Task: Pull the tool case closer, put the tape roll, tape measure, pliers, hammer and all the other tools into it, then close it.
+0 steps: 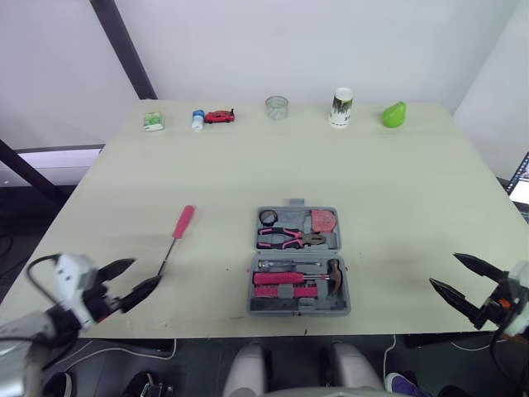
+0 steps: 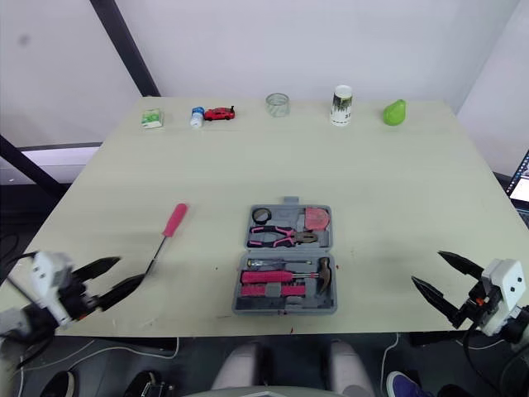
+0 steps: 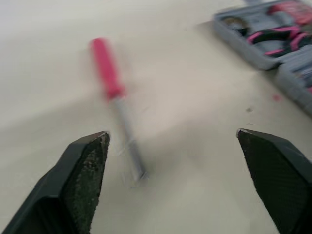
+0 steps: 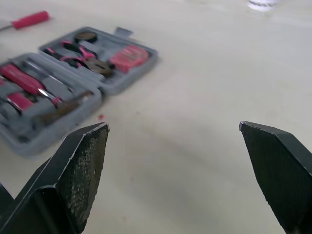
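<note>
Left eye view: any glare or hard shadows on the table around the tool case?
Left eye view: no glare, the table is evenly lit, with only a faint soft shadow beside the tool case. Left wrist view: the screwdriver casts a weak, soft shadow.
</note>
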